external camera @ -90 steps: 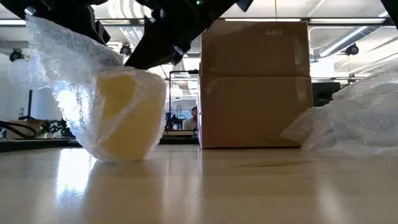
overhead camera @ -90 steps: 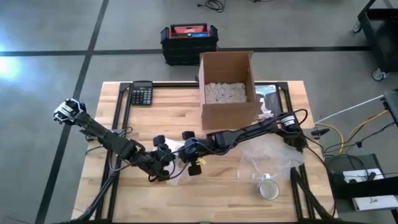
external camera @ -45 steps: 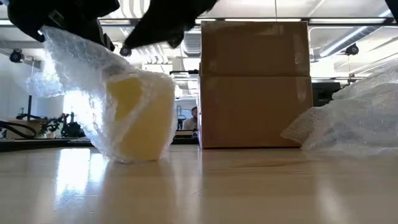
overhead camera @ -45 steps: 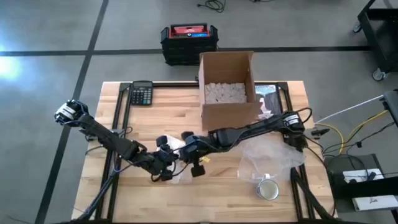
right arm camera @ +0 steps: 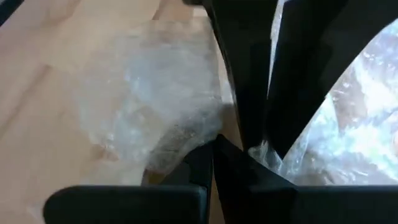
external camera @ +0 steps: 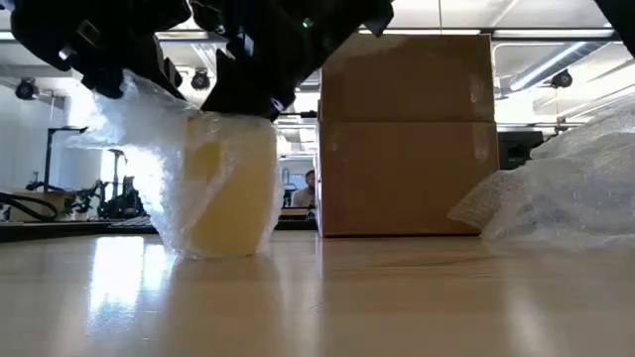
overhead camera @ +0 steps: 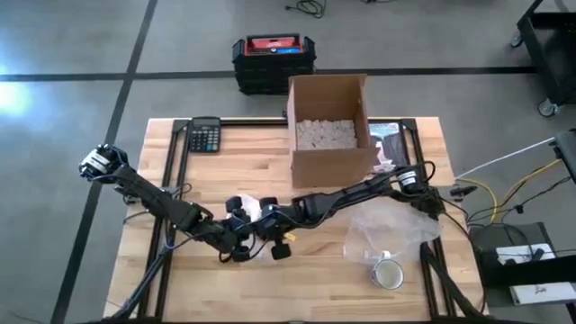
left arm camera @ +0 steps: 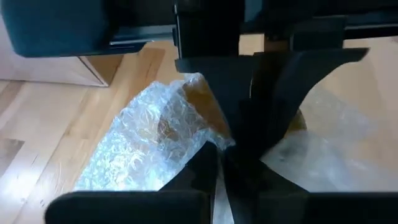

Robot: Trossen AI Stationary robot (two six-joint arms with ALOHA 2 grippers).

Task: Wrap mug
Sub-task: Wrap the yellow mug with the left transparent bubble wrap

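Note:
A yellow mug stands upright on its base on the wooden table, swathed in clear bubble wrap. In the high view the bundle sits at the table's middle, toward the near edge. My left gripper is shut on the wrap at the mug's left side, and my right gripper is shut on the wrap just right of it. Both hang over the mug's top in the low view, which hides its rim. My left gripper pinches the bubble wrap between its two fingers, up by the mug's top on its left side, slanting down from the table's left. The wrap lies gathered against the mug, which stays on the table. How many layers it has, I cannot tell. My right gripper pinches a fold of bubble wrap between its fingers above the mug's top, coming down from the table's right. The left gripper's fingers stand right in front of it and hide the rest of the hold.
A cardboard box with white filler stands behind the mug. Loose bubble wrap sheets and a second mug lie at the near right. A calculator sits at the far left. Bare table lies along the near left.
The wrap's loose flap still sticks out up and to the left of the mug. The mug has slid a little toward the table's right. My right gripper has gone toward the left, closer over the mug.

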